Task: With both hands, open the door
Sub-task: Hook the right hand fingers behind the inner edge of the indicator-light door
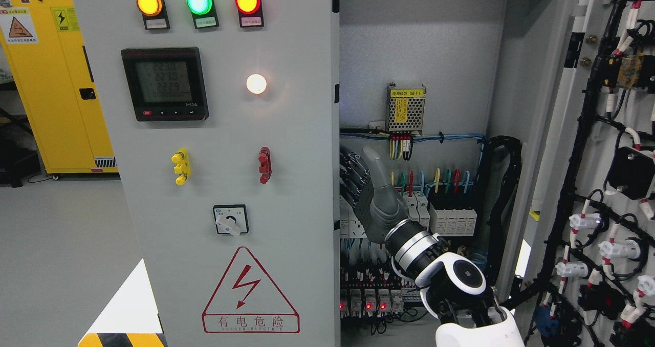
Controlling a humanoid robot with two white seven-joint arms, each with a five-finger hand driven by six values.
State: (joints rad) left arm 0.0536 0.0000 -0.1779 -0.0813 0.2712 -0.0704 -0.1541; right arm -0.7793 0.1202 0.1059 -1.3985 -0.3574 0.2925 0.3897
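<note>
The right hand [366, 191] is seen inside the cabinet opening, its fingers hooked around the vertical right edge of the left door [230, 183], which lies immediately to the hand's left. The right door [604, 183] is already swung open; no left hand is seen

Left door [286, 132]: painted sheet metal, light grey, matt, faintly textured. Indicator lamps [198, 2]: glossy translucent plastic domes. Meter [165, 84]: black plastic bezel, glossy screen. Warning label [250, 293]: smooth printed sticker. Cabinet back panel [419, 45]: grey, matt, finely grained. Power supply [406, 109]: perforated bare metal casing. Right hand [376, 203]: matt grey plastic shell; wrist [417, 242] has polished metal rings, forearm [460, 280] glossy white plastic. Wiring [578, 147]: black, smooth insulation.
</note>
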